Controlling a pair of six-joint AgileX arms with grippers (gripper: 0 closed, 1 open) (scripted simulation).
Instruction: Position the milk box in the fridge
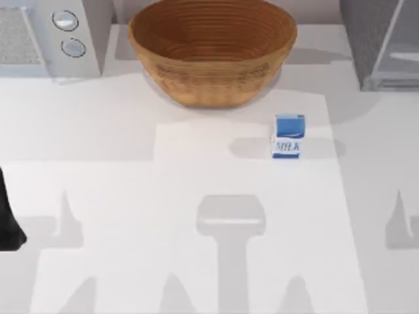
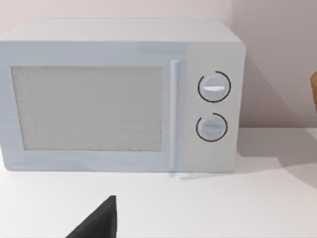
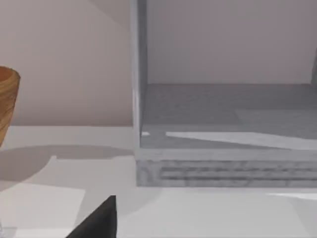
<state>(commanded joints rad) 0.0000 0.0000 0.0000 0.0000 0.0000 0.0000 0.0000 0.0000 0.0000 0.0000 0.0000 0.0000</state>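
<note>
Milk box (image 1: 289,136), a small blue-and-white carton, is seen upright on the white bench (image 1: 196,196) near the wicker bowl (image 1: 211,49), ungrasped; tool states cannot be told, and toppling is risked by an off-centre grasp.

You see the fridge (image 1: 380,39) only in part: the top view's upper and right edges cut it behind and to the right of the milk box (image 1: 289,136), and the right wrist view cuts its top and one side. The microwave (image 1: 49,36), left of the wicker bowl (image 1: 211,49), runs off the top view's corner. The bowl's far rim is cropped too. A dark part of the left arm (image 1: 10,219) pokes in at the left border. The print on the milk box is too small to read clearly.
</note>
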